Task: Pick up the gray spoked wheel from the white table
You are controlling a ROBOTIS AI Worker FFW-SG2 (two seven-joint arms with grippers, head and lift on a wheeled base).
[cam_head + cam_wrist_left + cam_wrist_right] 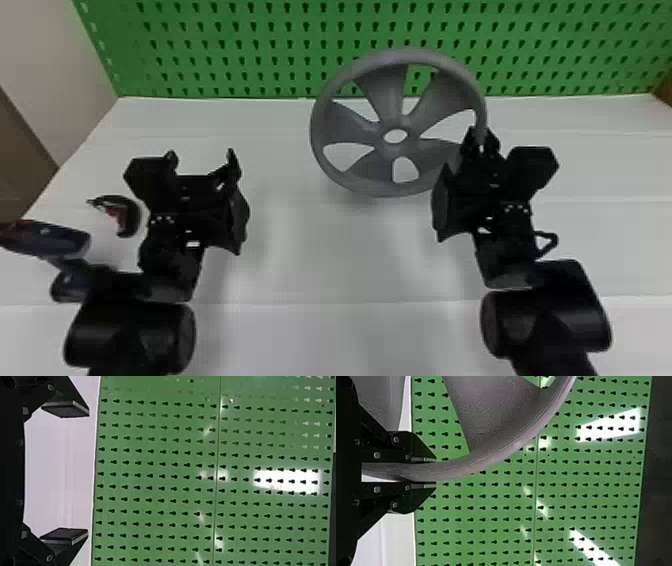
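Evidently, grasp done: gray spoked wheel (390, 95) pinched at rim by right pincer (432, 471), left pincer (88, 472) spread; wheel clear of table (345, 260), lift completed.

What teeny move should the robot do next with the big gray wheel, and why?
Probably just a steady hold with the right gripper, keeping it closed. Its two fingers sit on either side of the wheel's rim, so it seems to have a good hold. Holding steady makes sense because only one edge is gripped: the left gripper is open, away from the wheel.
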